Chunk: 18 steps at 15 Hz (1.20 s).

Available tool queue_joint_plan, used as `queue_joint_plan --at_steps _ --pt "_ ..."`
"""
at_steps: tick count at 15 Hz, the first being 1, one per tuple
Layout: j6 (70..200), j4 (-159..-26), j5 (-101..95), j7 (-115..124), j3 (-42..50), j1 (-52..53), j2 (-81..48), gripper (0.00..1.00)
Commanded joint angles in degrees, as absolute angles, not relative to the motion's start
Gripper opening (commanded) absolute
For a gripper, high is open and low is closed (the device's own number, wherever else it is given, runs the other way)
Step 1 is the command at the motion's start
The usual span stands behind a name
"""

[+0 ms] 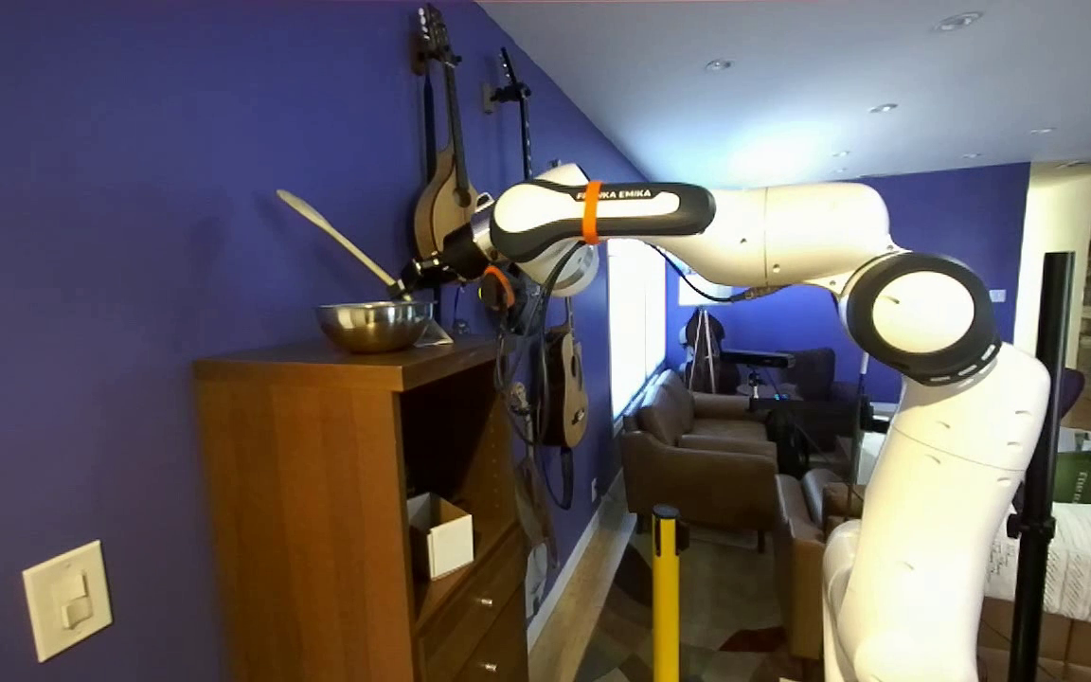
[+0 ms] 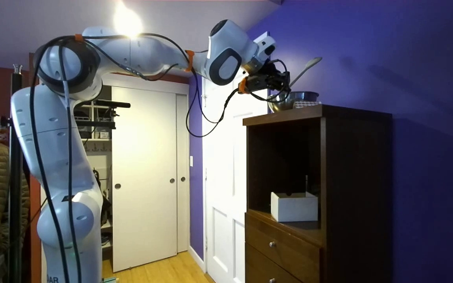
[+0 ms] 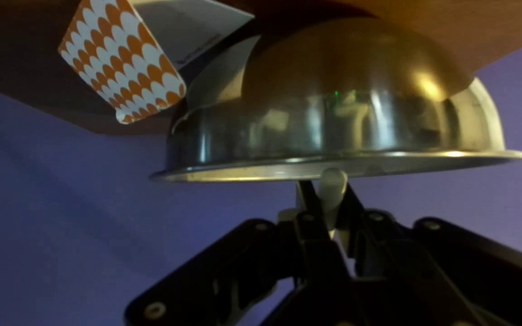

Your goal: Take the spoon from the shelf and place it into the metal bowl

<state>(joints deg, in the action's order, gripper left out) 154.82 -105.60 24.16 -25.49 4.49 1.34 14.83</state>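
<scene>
Here, the pincer is closed around the spoon just above the metal bowl; ideally, dip its lower end inside before releasing.

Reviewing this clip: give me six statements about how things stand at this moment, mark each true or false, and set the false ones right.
1. The metal bowl stands on top of the shelf. True.
2. The metal bowl is turned upside down. False: both exterior views show it upright, opening upward.
3. The gripper holds the spoon. True.
4. The spoon lies flat on the shelf. False: it slants upward from the gripper, its far end higher than the metal bowl.
5. A white box sits in the shelf's open compartment. True.
6. The white box is covered by a lid. False: it is open on top.
</scene>
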Motion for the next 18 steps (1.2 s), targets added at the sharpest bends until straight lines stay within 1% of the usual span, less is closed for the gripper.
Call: queue_joint_plan --at_steps 1,10,11,12,13,18 --pt "153.02 -102.29 23.18 -23.55 4.45 0.67 12.3 0.04" --pt "147.51 -102.14 18.31 -21.78 6.37 1.57 14.36 0.04" --pt "146.88 -102.04 18.19 -21.59 6.39 1.57 14.42 0.39" --pt "146.37 -102.1 18.24 -21.57 6.44 1.61 14.58 0.41" --pt "146.03 -102.1 18.33 -21.57 6.47 1.66 14.73 0.47" --pt "145.45 -101.73 18.44 -21.0 6.51 1.66 14.73 0.82"
